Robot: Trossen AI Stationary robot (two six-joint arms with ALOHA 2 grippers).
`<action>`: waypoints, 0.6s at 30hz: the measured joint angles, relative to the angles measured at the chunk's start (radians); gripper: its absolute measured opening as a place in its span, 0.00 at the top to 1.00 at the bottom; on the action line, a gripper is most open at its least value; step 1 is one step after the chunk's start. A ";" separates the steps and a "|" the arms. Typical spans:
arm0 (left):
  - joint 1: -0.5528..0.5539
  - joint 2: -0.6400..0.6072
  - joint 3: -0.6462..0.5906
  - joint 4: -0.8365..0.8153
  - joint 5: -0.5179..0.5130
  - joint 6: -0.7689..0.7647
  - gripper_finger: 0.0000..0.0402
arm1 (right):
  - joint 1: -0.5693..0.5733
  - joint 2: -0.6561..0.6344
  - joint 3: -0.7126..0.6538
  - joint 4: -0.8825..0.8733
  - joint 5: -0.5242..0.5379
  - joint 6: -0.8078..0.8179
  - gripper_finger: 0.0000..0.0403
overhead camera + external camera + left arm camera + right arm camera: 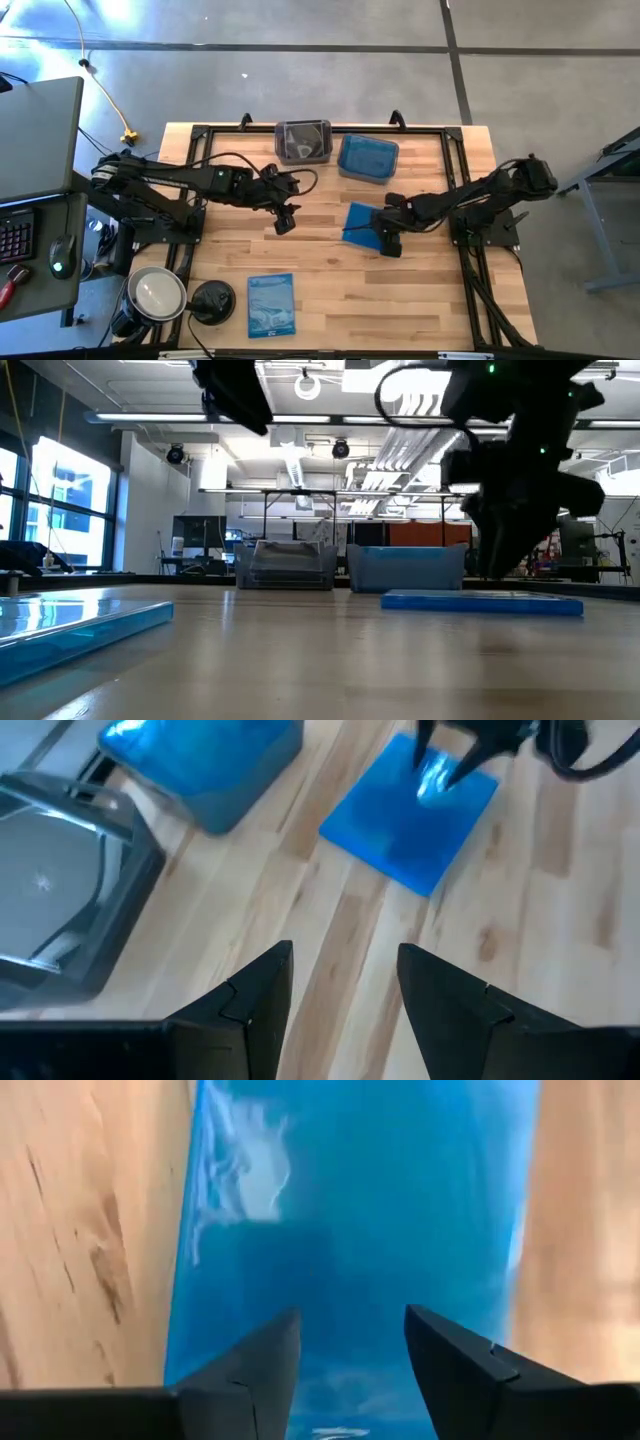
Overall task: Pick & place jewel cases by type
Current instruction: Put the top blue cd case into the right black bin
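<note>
A blue jewel case (360, 222) lies flat on the table right of the middle; it also shows in the low view (482, 601) and the left wrist view (408, 815). My right gripper (350, 1350) hangs open just over its near right part (388, 240), fingers pointing steeply down, not plainly touching it. My left gripper (285, 220) hovers open above bare wood left of that case (340, 990). A paler printed blue jewel case (270, 304) lies flat near the front edge. At the back, one smoky tub (303, 141) holds dark or clear cases and another tub (367, 158) holds a blue one.
A round black object (212, 300) and a round shiny bowl-like thing (155, 293) sit at the front left corner. A black frame (200, 135) runs along the table's edges. Bare wood lies between the two loose cases.
</note>
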 joint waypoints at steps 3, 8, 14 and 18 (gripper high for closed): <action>0.000 0.024 -0.005 -0.007 -0.001 0.000 0.56 | -0.001 0.045 -0.022 0.012 -0.066 0.053 0.56; 0.000 0.058 -0.001 0.011 0.000 0.000 0.56 | 0.002 0.128 -0.016 0.100 -0.077 -0.024 0.56; 0.000 0.093 -0.004 0.017 0.000 0.001 0.56 | -0.006 0.182 -0.022 0.423 -0.163 -0.185 0.56; 0.004 0.121 -0.004 0.030 0.000 0.003 0.56 | 0.012 0.188 -0.011 0.522 -0.199 -0.347 0.56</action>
